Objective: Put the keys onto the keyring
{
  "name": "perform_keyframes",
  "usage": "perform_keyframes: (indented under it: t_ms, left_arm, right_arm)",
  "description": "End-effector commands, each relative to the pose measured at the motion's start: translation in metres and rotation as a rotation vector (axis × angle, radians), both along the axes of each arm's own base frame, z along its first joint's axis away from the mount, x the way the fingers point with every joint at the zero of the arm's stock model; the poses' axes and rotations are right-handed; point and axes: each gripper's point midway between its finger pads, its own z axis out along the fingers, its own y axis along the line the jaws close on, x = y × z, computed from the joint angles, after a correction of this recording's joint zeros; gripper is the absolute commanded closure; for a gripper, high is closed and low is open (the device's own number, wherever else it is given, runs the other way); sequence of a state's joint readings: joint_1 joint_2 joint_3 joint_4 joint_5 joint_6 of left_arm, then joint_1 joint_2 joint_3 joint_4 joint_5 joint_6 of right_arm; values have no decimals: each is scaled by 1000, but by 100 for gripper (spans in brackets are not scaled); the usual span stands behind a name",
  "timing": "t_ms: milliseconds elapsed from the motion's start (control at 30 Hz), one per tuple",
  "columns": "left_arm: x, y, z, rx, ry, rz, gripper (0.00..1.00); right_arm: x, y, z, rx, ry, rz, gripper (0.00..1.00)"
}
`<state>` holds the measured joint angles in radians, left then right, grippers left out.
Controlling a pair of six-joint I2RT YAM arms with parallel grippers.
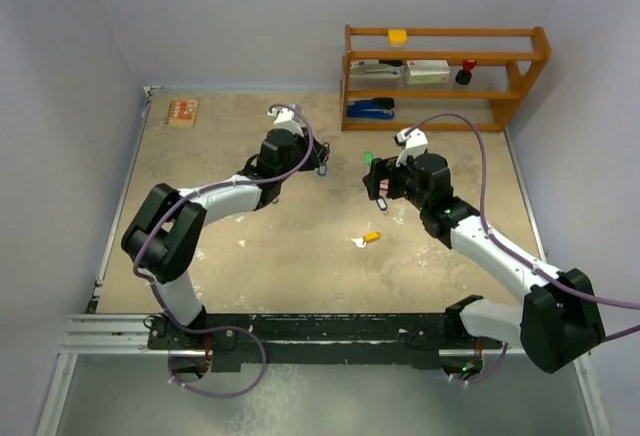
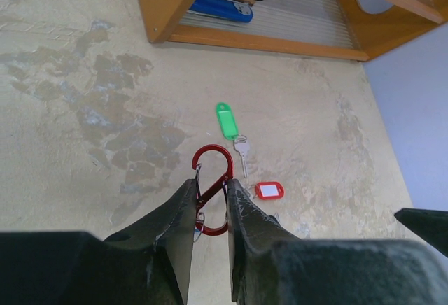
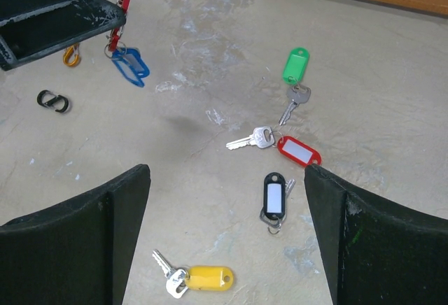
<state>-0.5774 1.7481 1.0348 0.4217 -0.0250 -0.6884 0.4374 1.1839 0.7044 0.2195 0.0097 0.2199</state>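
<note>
On the table, keys: four lie flat under the right gripper. Green key at one o'clock, red key and black key in the middle, yellow key at six.
Keyring: thin, smooth red metal clip at ten o'clock, pinched in the narrow jaws of the left gripper. A blue key hangs on it.
Right gripper: jaws wide, holding nothing.
Could go wrong: I think the slippery clip may twist or drop if the pinch is loose.
Feel: shiny hard keys and flat plastic tags, tricky to lift off the rough table.
</note>
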Motion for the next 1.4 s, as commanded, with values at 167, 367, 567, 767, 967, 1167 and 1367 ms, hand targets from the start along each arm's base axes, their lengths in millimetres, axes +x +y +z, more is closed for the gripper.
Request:
perform_keyframes:
  t_ms: [167,367,567,767,967,1167,1367]
  left_arm:
    - [38,9,14,-65,-66,29,75]
    - [55,13,3,-95,-61,35,72]
    - [59,26,7,-91,-63,85,61]
    - [45,51,10,-52,-44,174,41]
    - [39,104,5,121,12,380,30]
    - [33,134,-5,188,79,465,21]
    - [28,156,-32,288,179,521,18]
  right_arm:
    - [7,-2,8,0,-33,-18,7]
    - [6,-3,6,-6,-29,-21,7]
    - [3,-8,4,-20,-30,-34,6]
    - [5,-16,-2,-37,1,-85,3]
    - [7,-17,-9,-29,42,-111,4]
    - [8,-15,-11,-20,55,-110,4]
    - [7,-13,-13,-15,69,-107,4]
